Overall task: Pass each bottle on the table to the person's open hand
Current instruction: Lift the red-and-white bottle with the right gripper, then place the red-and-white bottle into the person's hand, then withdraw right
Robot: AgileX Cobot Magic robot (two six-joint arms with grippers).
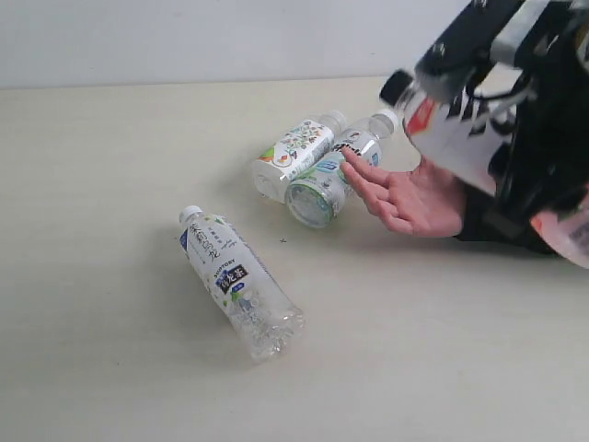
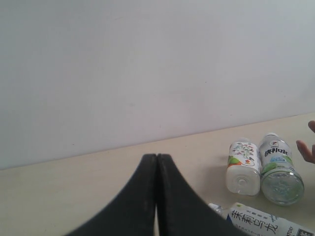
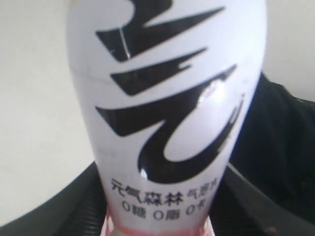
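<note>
My right gripper [image 1: 465, 69] is shut on the black-capped bottle [image 1: 442, 129], holding it tilted in the air just above the person's open hand [image 1: 414, 198]. Its white label with black strokes and pink band fills the right wrist view [image 3: 162, 98], black fingers [image 3: 74, 206] at its sides. Three white-capped bottles lie on the table [image 1: 110, 184]: a floral-label one [image 1: 296, 152] touching a green-label one [image 1: 333, 175] by the hand's fingertips, and a blue-label one [image 1: 237, 276] nearer the front. My left gripper [image 2: 157, 162] is shut on nothing and does not show in the exterior view.
The person's black sleeve [image 1: 488, 221] lies on the table at the right, under my right arm. A pale wall [image 1: 184, 37] rises behind the table's far edge. The left wrist view shows the floral-label bottle [image 2: 243, 164], green-label bottle [image 2: 279, 167] and blue-label bottle [image 2: 261, 223].
</note>
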